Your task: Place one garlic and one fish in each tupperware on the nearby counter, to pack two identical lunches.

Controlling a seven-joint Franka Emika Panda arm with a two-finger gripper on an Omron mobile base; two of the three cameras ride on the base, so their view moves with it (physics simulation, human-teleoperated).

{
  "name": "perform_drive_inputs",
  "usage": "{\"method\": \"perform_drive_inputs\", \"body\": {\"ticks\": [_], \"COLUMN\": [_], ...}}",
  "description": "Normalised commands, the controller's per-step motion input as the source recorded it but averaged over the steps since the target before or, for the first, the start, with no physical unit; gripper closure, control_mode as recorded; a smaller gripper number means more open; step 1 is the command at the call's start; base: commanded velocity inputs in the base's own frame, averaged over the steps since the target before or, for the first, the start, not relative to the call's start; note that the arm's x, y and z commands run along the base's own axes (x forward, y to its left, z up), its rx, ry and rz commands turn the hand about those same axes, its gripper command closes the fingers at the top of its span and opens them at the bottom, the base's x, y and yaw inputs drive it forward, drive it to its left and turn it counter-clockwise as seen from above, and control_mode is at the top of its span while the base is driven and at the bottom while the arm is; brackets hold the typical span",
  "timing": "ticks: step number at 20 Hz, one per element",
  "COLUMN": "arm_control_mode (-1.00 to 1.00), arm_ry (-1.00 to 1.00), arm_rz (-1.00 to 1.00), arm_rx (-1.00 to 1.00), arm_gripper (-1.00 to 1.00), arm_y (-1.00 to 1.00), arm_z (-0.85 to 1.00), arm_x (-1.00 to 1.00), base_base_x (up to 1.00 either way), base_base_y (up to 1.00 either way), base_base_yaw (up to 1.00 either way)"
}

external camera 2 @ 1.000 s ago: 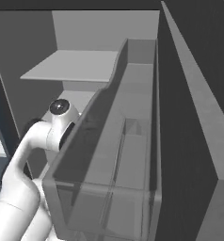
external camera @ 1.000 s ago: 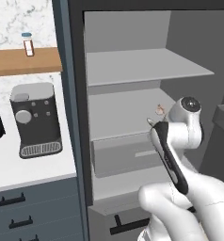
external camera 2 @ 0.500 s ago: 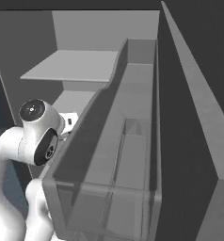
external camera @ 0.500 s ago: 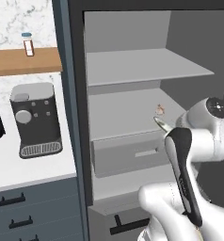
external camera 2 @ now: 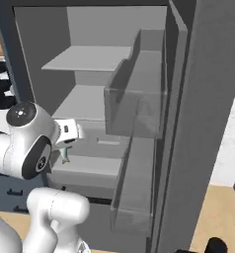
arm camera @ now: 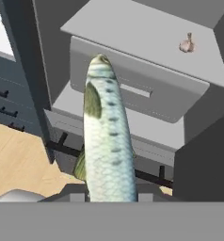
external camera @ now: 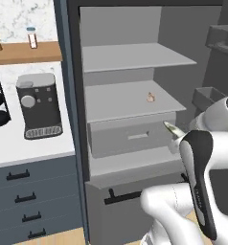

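Fish (arm camera: 108, 141), slim, pale and silvery-green, fills the near part of the hand view, its tail end down between the gripper's (arm camera: 109, 190) jaws, which are clamped on it, its head pointing away toward the open fridge. In the left base view the tip of the fish shows just past the white arm, in front of the grey drawer (external camera: 130, 138). From the right base view the gripper sits beside the arm's round joint with the fish hanging below it. Beyond the drawer, a pinkish-white garlic (external camera: 151, 97) rests alone on the middle shelf (external camera: 111, 103). Farther left, a dark coffee machine (external camera: 37, 105) stands on the counter (external camera: 20, 150).
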Motion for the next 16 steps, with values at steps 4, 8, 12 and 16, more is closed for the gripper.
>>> {"method": "perform_drive_inputs", "body": {"ticks": [4,8,12,16], "arm_control_mode": [1.00,1.00,1.00,1.00], "arm_ry": [0.00,0.00,0.00,0.00], "arm_rz": [0.00,0.00,0.00,0.00], "arm_rx": [0.00,0.00,0.00,0.00], "arm_gripper": [1.00,1.00,1.00,1.00], "arm_y": [0.00,0.00,0.00,0.00], "arm_z": [0.00,0.00,0.00,0.00], "arm_x": [0.00,0.00,0.00,0.00], "base_base_x": [-0.31,-0.02,0.00,0.00], "base_base_y": [0.97,1.00,1.00,1.00], "base_base_yaw": [0.00,0.00,0.00,0.00]}}
